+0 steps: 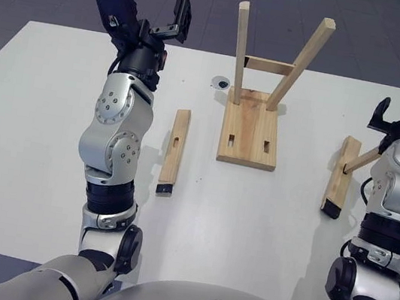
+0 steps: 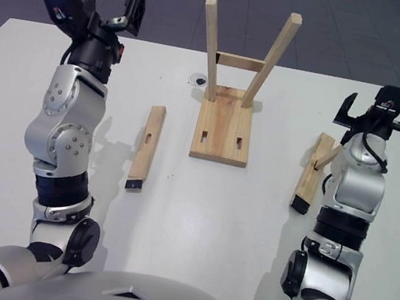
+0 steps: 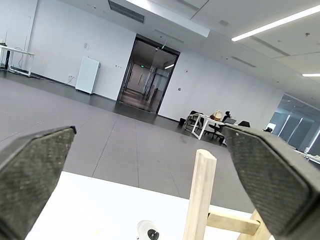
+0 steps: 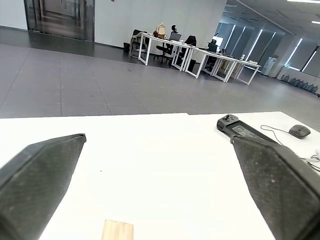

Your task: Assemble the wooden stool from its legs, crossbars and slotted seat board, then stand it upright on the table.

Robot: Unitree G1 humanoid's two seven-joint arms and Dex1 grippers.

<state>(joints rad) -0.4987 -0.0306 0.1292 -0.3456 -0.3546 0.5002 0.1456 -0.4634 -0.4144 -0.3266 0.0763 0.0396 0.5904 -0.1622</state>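
Seat board (image 1: 250, 139) lies between left jaws and right jaws; both wide open, empty.

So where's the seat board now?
In the eye views, the seat board lies flat mid-table toward the far edge, with upright legs and a crossbar standing from its far end. The left loose leg and right loose leg lie either side.

Left tool (image 1: 149, 11) and right tool (image 2: 377, 113) are both raised, pointing forward, each gaping wide.
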